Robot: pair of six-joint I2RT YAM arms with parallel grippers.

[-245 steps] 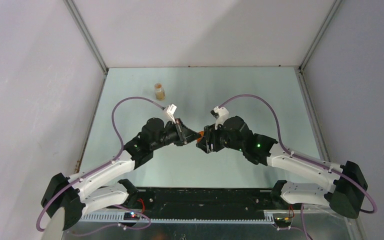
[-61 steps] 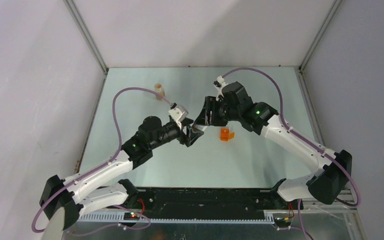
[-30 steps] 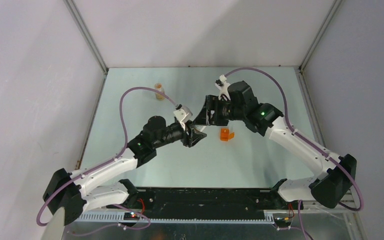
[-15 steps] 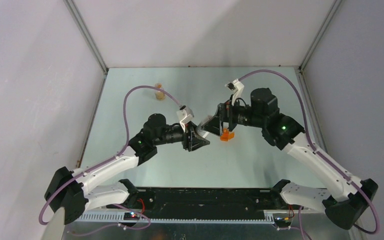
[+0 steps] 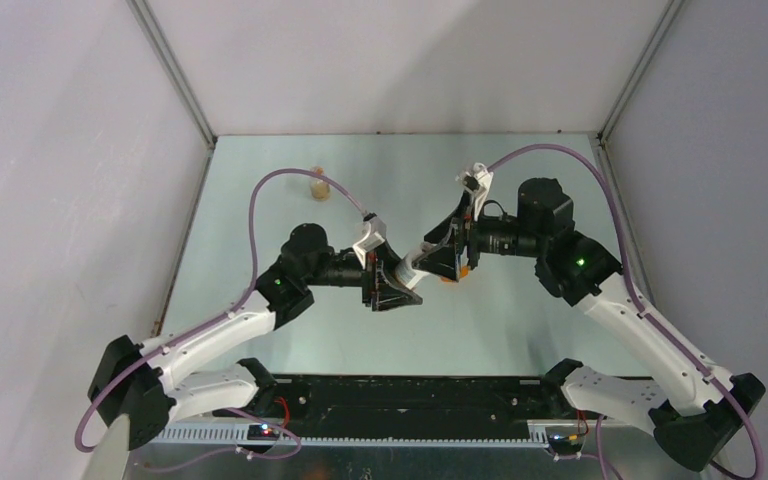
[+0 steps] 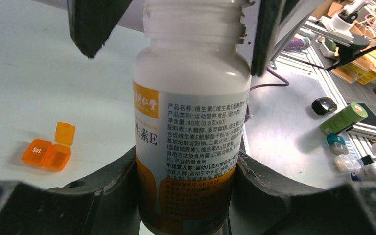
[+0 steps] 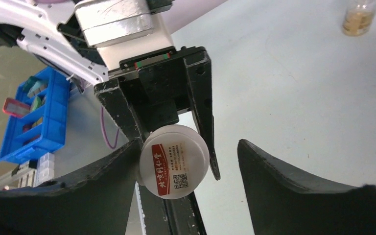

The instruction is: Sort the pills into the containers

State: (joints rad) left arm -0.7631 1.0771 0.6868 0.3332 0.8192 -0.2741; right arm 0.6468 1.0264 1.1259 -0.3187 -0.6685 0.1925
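My left gripper (image 5: 398,284) (image 6: 186,164) is shut on a white pill bottle (image 6: 191,122) with an orange label, held off the table and tilted toward the right arm; it shows in the top view (image 5: 412,268). Its white cap (image 7: 174,159) has a red label and a QR code. My right gripper (image 5: 440,258) (image 7: 190,147) is open, one jaw on each side of the cap. The left jaw is close against it and the right jaw is well apart. An open orange pill box (image 6: 49,149) lies on the table, mostly hidden behind the right gripper in the top view (image 5: 464,268).
A small glass vial (image 5: 317,184) (image 7: 358,17) with brownish contents stands at the back left of the table. The enclosure walls rise at the back and both sides.
My right gripper has risen, and its open jaws now flank the cap. My left gripper has carried the bottle forward and to the right.
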